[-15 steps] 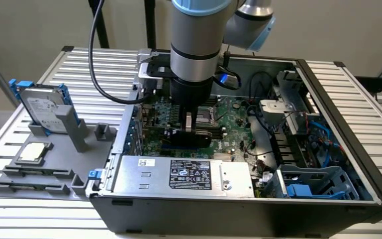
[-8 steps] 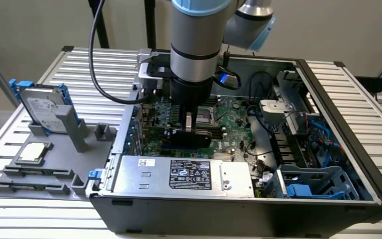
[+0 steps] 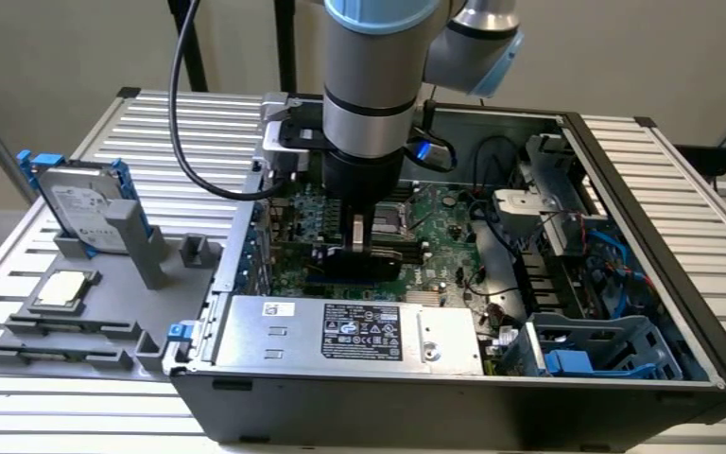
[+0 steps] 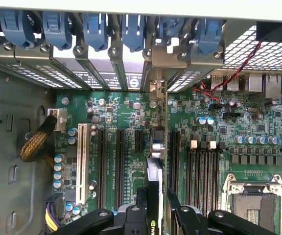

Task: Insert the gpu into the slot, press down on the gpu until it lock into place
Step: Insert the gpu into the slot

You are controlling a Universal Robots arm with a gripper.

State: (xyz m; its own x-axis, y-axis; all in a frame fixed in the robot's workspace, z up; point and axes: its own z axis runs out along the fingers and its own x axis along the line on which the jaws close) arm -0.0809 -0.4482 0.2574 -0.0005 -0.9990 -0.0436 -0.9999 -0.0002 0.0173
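A slatted metal bench under a plain beige wall carries an open computer case [image 3: 665, 312] lying on its side, with the arm reaching straight down into it. In the wrist view the gripper [image 4: 155, 215] stands closest, its two black fingers [image 4: 182, 215] clamped on the gpu [image 4: 154, 171], which is held on edge between them so that only its thin top rim and the silver end bracket [image 4: 154, 90] beyond show. The card runs straight away from the fingers toward the case's rear wall, lined up among the dark expansion connectors of the motherboard [image 4: 219, 142]; the slot itself lies hidden under the card, so how deep the card sits cannot be told. To one side of the gripper is a white connector [image 4: 82, 161], to the other the memory slots [image 4: 204, 171] and the silver CPU socket [image 4: 251, 200]. Farther off are the blue bracket clips [image 4: 131, 29]. In the exterior view the gripper [image 3: 360, 248] is low over the board, a hard drive [image 3: 86, 203] well apart on the bench. This looks like the insertion step; seating calls for a straight, even downward push, keeping the bracket in its gap.
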